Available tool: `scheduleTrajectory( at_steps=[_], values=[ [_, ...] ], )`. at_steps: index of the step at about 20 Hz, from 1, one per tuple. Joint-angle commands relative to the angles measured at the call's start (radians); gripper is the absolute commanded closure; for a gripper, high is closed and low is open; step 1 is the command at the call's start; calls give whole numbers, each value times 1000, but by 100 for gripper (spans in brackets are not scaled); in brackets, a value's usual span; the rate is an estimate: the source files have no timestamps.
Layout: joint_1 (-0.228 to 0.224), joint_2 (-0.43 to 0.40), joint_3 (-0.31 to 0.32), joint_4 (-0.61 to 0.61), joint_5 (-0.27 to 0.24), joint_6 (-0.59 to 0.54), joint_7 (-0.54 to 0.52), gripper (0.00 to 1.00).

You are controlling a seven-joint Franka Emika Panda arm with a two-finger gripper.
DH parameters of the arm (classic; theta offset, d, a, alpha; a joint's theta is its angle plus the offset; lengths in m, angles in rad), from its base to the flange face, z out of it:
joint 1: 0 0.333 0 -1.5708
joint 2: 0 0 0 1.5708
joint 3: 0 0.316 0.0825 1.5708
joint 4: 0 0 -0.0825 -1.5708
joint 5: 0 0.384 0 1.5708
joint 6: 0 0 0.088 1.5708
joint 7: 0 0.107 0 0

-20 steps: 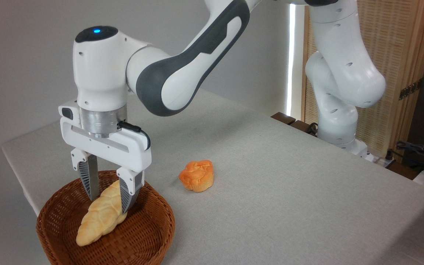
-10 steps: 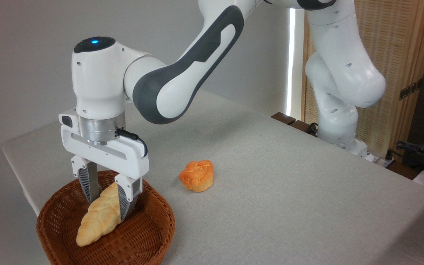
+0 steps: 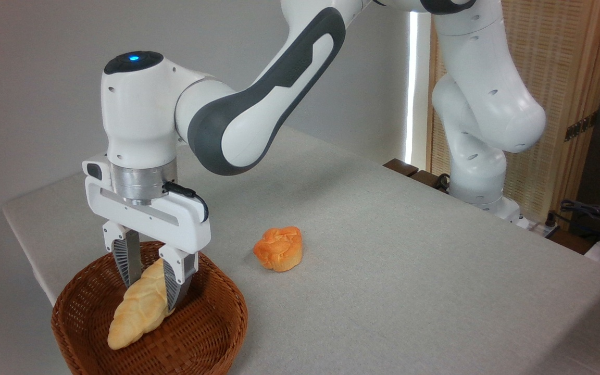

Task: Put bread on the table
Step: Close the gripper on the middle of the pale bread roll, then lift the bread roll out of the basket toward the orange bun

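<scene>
While the gripper (image 3: 152, 284) has narrowed since a second ago, its fingers are still closing around the bread's (image 3: 137, 308) upper end; the loaf remains inside the basket (image 3: 211, 323) at the table's (image 3: 383, 260) near-left corner, unlifted.

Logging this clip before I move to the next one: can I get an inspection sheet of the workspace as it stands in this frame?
Surface: large light grey-beige cloth-covered table, flat, no spills seen.
Job's things: long pale-yellow braided bread loaf lying in the round brown wicker basket at the table's front left corner; not yet on the table.
Clutter: small orange muffin-like bun on the table, right of the basket, apart from it.
Hand: white two-finger hand straddling the loaf's upper end, fingers close on either side; firm grip cannot be told.
Cables: black cable on the hand; dark cables at far right.
Surroundings: grey wall, wooden slatted screen.
</scene>
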Motion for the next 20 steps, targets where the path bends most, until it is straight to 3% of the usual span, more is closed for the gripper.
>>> scheduleTrajectory(
  at_steps=[1, 9, 14, 18, 20],
  values=[
    [2, -16, -1, -1, 14, 15, -4, 48],
    [5, -96, 4, -1, 14, -15, 16, 49],
    [7, -211, 6, -7, 14, -164, 24, 48],
    [7, -278, 6, -28, 14, -353, 139, 45],
    [0, -314, 4, -62, 14, -426, 148, 42]
  ],
)
